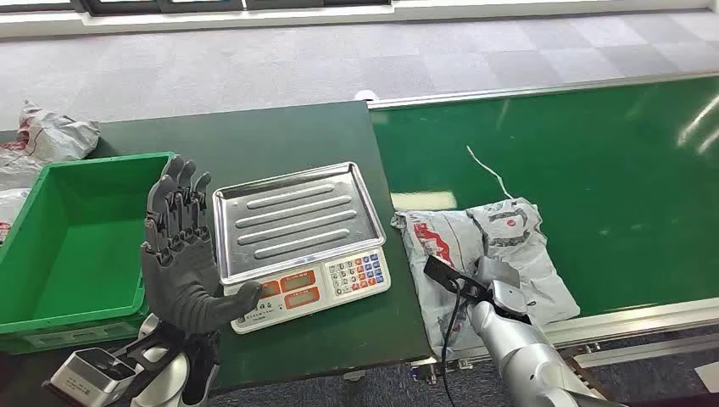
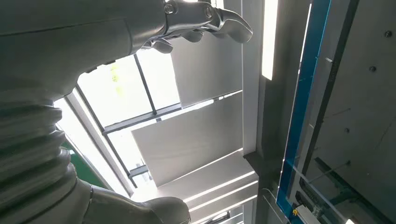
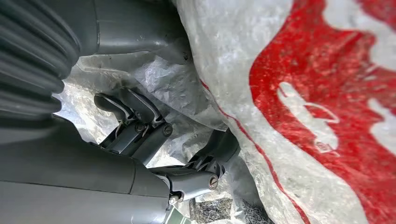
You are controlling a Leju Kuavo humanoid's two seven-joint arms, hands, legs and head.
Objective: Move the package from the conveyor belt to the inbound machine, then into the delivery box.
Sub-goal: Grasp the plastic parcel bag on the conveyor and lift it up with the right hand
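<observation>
Head view: I see the package (image 1: 487, 254), a crumpled grey-white plastic mailer with red print, lying on the green conveyor belt (image 1: 593, 161) at its near edge, just beside the dark green table (image 1: 280, 136). My right hand (image 1: 496, 284) is down on the package's near side; in the right wrist view its dark fingers (image 3: 135, 123) are curled into the crinkled plastic, with the film and its red marking (image 3: 322, 88) pressed close around them, so I read it as gripping the package. My left hand (image 1: 180, 254) is raised upright above the table's front, palm showing, fingers straight and apart, holding nothing. The left wrist view looks up at ceiling panels and window frames, with the left hand's grey thumb (image 2: 219, 21) in the frame. Beside the left hand sits the inbound machine (image 1: 301, 242), a weighing scale with a ribbed steel tray and a keypad front, nothing on it. The green delivery box (image 1: 72, 246) stands on the table's left end. More grey mailers (image 1: 51, 136) lie behind the delivery box.
</observation>
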